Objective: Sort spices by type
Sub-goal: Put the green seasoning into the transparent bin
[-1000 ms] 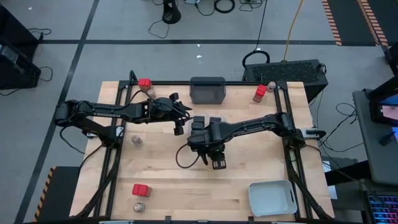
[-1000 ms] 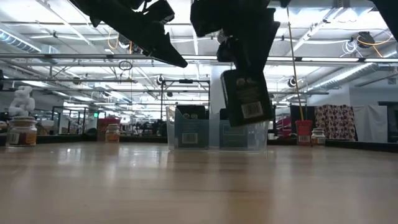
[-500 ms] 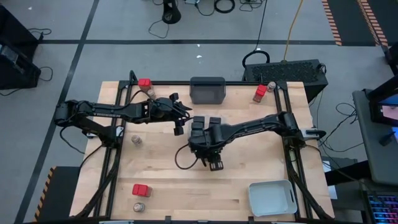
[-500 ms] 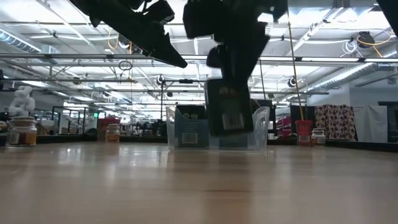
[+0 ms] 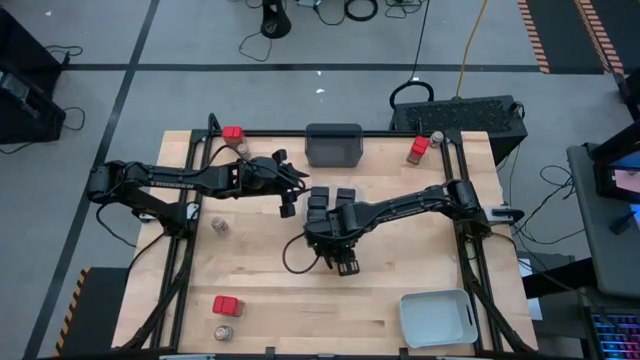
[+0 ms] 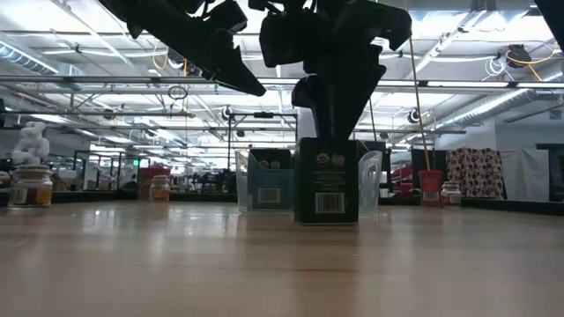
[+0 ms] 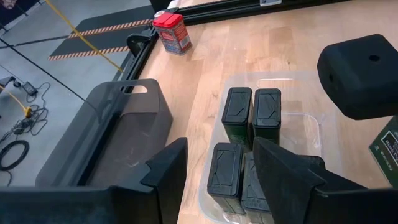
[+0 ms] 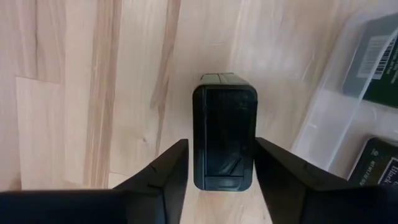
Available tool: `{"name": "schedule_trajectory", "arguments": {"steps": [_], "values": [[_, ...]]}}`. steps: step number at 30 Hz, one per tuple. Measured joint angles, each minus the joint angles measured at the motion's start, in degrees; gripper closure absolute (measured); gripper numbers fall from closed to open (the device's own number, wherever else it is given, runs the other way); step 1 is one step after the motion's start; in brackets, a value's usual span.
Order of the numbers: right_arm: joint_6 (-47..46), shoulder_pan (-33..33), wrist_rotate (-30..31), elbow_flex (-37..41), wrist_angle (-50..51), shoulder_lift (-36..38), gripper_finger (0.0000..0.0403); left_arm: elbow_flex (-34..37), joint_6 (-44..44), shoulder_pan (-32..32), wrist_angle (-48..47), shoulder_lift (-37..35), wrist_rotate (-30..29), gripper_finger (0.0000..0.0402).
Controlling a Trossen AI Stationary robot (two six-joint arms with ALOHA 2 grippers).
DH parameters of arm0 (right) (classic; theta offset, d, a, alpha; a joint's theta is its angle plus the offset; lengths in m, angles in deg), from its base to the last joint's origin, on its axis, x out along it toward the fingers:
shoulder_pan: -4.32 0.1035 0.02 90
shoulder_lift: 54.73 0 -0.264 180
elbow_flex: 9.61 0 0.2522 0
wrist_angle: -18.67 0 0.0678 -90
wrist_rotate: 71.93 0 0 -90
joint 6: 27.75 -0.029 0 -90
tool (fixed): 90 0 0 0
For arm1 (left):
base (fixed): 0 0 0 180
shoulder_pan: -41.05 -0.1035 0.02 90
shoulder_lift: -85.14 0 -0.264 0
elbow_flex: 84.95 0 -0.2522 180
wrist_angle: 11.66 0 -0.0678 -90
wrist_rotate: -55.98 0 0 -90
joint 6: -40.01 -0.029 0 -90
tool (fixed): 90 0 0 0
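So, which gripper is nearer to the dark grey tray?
Left. The left gripper hovers just beside the dark grey tray; the right gripper is farther away, over a black box beyond the clear tray.

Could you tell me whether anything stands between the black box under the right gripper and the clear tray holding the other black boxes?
Nothing visible does: the black box stands upright beside the clear tray, only bare table between them.

left arm (image 5: 190, 180): matte black, slim jointed links, pale lettering along one link, thin black cable beside the wrist
right arm (image 5: 400, 207): same matte black build, chunky wrist block, black cable looping below it
left gripper (image 7: 214, 171): two broad black wedge fingers, smooth faces
right gripper (image 8: 217, 165): two black wedge fingers, angled inner edges
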Motion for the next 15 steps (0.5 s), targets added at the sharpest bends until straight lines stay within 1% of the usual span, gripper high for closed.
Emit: {"name": "schedule_trajectory", "arguments": {"steps": [8,11,15], "values": [[-0.1,0.0,0.0,0.0,0.1,0.0,0.0163,0.0,0.1,0.0,0.1,0.0,0.0,0.0213],[-0.1,0.0,0.0,-1.1,2.0,0.0,0.0147,0.0,0.1,0.0,0.1,0.0,0.0,0.0213],[0.2,0.0,0.4,-4.4,5.1,0.5,0.0138,0.0,0.1,0.0,0.1,0.0,0.0,0.0213]]}}
